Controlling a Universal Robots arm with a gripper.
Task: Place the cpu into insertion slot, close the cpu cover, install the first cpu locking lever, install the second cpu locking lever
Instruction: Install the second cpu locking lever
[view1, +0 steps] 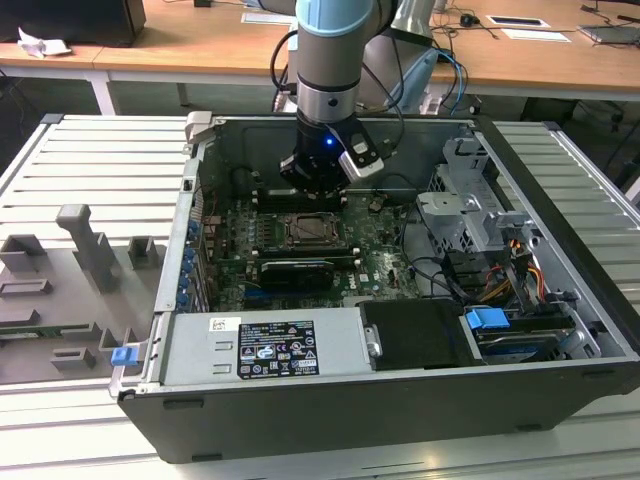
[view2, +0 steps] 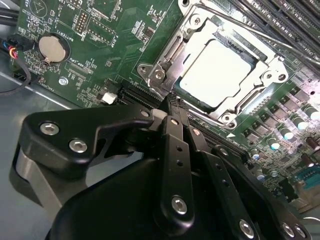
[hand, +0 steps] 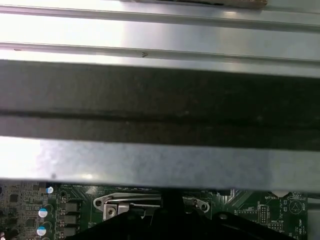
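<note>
Gripper at the processor socket inside an open computer case.
We see the gripper (view2: 172, 107) with its black fingers pressed together, empty, its tip at the edge of the insertion slot (view2: 220, 65) on the green circuit board (view2: 100, 50). The cpu (view2: 217, 67), a flat pale silver square, lies seated in the slot, framed by the silvery cpu cover (view2: 172, 50). A round coin battery (view2: 51, 47) sits beside the slot. Most board lettering is too small to read.

cpu (view2: 220, 70): in the insertion slot (view2: 267, 67), under the cpu cover (view2: 196, 36)
pincer (view2: 172, 107): at the slot's edge
slot: on the circuit board (view2: 105, 35) inside the computer case (view1: 560, 330)
</note>
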